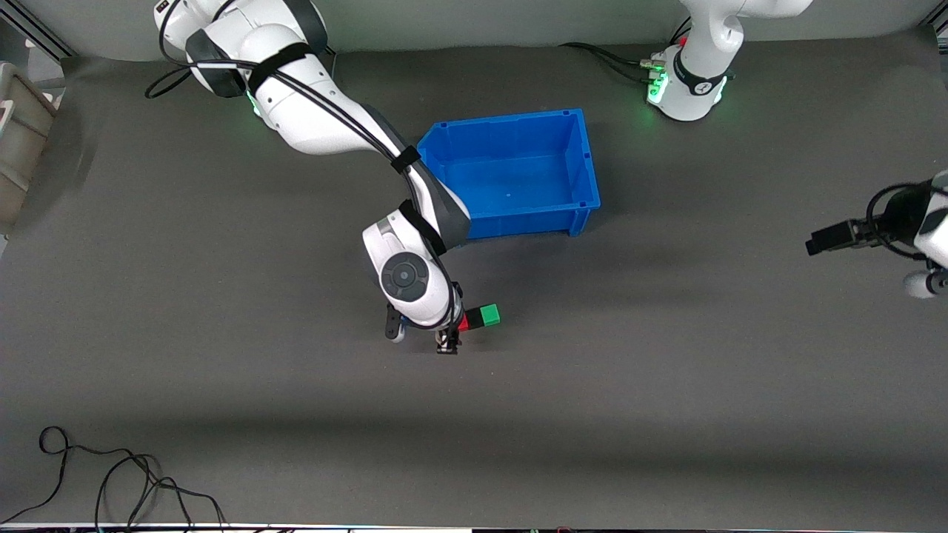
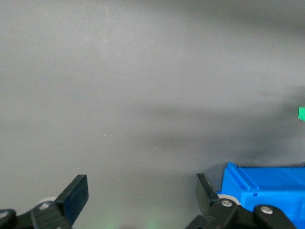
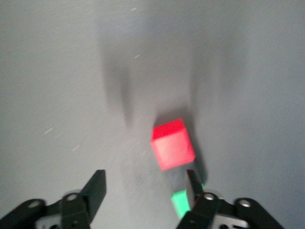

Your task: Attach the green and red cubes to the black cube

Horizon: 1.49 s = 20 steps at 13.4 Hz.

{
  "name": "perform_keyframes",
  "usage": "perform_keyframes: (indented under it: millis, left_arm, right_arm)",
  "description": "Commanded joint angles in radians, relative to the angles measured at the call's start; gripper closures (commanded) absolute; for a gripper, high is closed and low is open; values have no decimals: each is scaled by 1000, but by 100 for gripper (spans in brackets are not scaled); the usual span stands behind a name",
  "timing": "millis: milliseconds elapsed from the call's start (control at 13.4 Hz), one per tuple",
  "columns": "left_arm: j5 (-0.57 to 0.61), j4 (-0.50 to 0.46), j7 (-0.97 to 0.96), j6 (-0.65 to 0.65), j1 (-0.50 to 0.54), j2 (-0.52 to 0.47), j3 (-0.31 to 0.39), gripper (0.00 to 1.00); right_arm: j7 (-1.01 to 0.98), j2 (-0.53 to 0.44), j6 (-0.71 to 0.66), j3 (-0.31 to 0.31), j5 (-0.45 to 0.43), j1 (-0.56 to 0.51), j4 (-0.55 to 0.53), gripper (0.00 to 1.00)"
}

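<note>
The red cube (image 1: 464,323) and the green cube (image 1: 489,315) lie in a row on the grey mat, nearer the front camera than the blue bin (image 1: 585,159). A dark bit shows between them; I cannot tell whether it is the black cube. My right gripper (image 1: 446,342) is open and empty, low over the mat beside the red cube. In the right wrist view the red cube (image 3: 172,144) lies just past one fingertip (image 3: 190,180) and the green cube (image 3: 182,202) is partly hidden by that finger. My left gripper (image 2: 141,188) is open and empty and waits at the left arm's end.
The blue bin is empty; its corner shows in the left wrist view (image 2: 267,186), with the green cube (image 2: 301,112) at that view's edge. A loose black cable (image 1: 111,481) lies near the front edge toward the right arm's end. A beige box (image 1: 18,148) stands at that end.
</note>
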Motion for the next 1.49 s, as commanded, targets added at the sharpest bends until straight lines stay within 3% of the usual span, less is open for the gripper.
perform_keyframes:
  millis: [0, 74, 745, 819, 968, 1043, 1266, 1415]
  left_arm:
    - [63, -47, 52, 21, -41, -66, -2, 0]
    - [64, -52, 65, 33, -43, -75, -7, 0]
    - [64, -55, 66, 41, -14, -97, -57, 0]
    - [63, -53, 66, 42, 58, -97, -124, 0]
    - [66, -52, 66, 45, 251, -95, -331, 0]
    - [67, -52, 65, 45, 279, -95, -364, 0]
    - [67, -52, 60, 42, 249, -94, -351, 0]
    - [69, -52, 60, 44, 165, -94, -253, 0]
  right_arm:
    - [-45, -68, -26, -3, -16, -6, 36, 0]
    - [-92, -117, -40, -3, -13, -21, 27, 0]
    - [-874, -485, -712, -4, -8, -317, 24, 0]
    - [-992, -514, -777, -4, -10, -357, 19, 1]
    - [-1216, -576, -836, -7, -22, -424, -10, 1]
    - [-1334, -602, -851, -25, -25, -446, -27, 1]
    - [-1739, -669, -870, -114, -98, -446, -100, 0]
    - [-1991, -709, -847, -125, -184, -449, -167, 1]
